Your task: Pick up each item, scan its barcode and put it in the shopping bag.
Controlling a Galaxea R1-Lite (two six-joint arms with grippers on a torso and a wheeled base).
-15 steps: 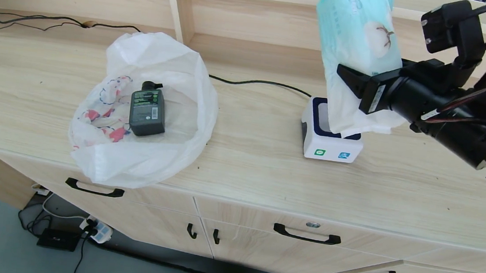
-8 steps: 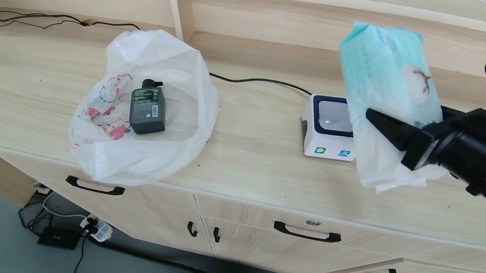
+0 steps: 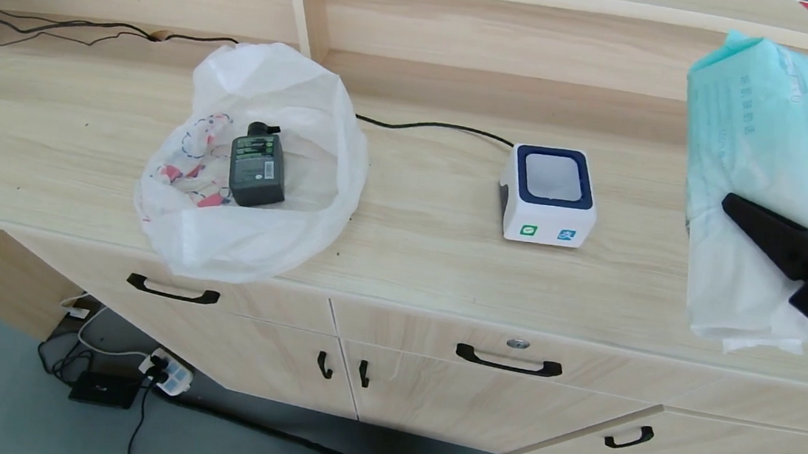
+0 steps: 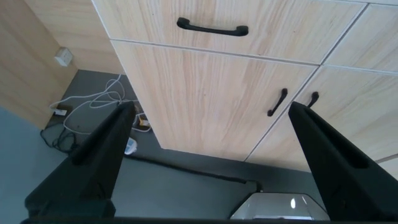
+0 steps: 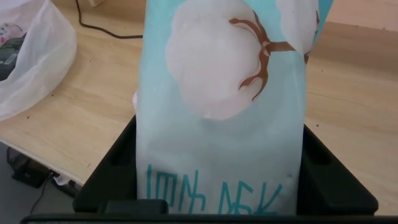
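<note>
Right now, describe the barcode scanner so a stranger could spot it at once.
Find the long wooden counter, then the white shopping bag on it. To the bag's right stands the barcode scanner: a small white box with a blue-framed window on top.

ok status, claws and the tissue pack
Right claw shut on teal-and-white soft tissue pack, held above wooden counter, right of white scanner. Left claw open, low by cabinet doors. White plastic shopping bag open, dark bottle inside.

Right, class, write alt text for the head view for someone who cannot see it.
The right gripper holds a teal-and-white soft pack roughly upright over the right side of the wooden counter, right of a small white scanner. Farther left, an open white shopping bag holds a dark bottle lying flat.
</note>
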